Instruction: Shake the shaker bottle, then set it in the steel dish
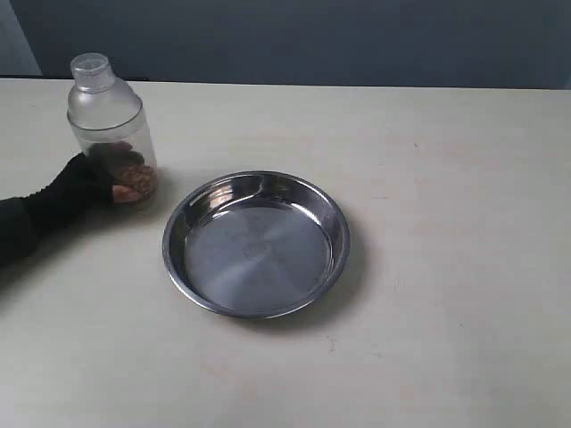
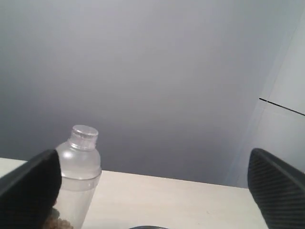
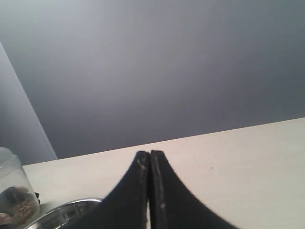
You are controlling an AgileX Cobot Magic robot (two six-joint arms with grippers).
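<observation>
A hand (image 1: 85, 189) in a dark knitted sleeve comes in from the left edge of the exterior view, the arm cut off there. It is wrapped round the lower part of the bottle (image 1: 109, 125) and covers part of its base. Bare fingertips and brown pellets (image 1: 138, 178) blur together behind the clear wall.

The bottle stands upright on the pale, matte tabletop (image 1: 446, 223), just left of the dish (image 1: 254, 254) and apart from it. It has a clear plastic body, a frosted domed shoulder and a small round cap. The dish is shallow, round, shiny steel with a rolled rim and flat bottom.

The left gripper (image 2: 152, 191) has its ribbed black jaws spread wide with nothing between them; one hides the bottle's lower edge. The right gripper (image 3: 150, 157) has its jaws pressed together, holding nothing.
</observation>
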